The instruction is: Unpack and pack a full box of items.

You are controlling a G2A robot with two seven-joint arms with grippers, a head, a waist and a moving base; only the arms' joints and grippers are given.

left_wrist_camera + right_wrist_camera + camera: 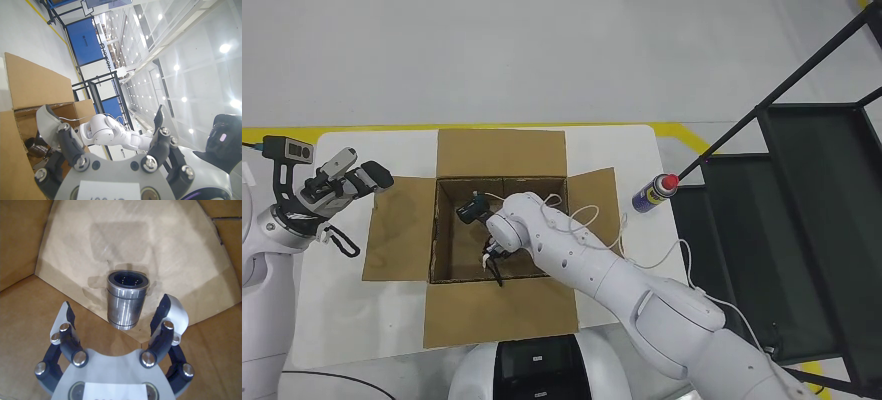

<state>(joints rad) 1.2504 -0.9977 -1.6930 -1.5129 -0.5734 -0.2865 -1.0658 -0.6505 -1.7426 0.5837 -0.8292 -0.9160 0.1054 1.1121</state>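
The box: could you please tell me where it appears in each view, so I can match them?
Top view: box in the middle, open, flaps spread, right arm inside.
Left wrist view: its flap and wall, beyond the left gripper.
Right wrist view: its floor and walls around the right gripper.
Shared landmark: the right arm inside it; both wrist views show the cylinder.

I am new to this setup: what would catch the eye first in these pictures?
A shiny metal cylinder sits on the floor of the open cardboard box, facing the right gripper, whose jaws are open. A red-capped spray can lies at the table edge, right of the box.
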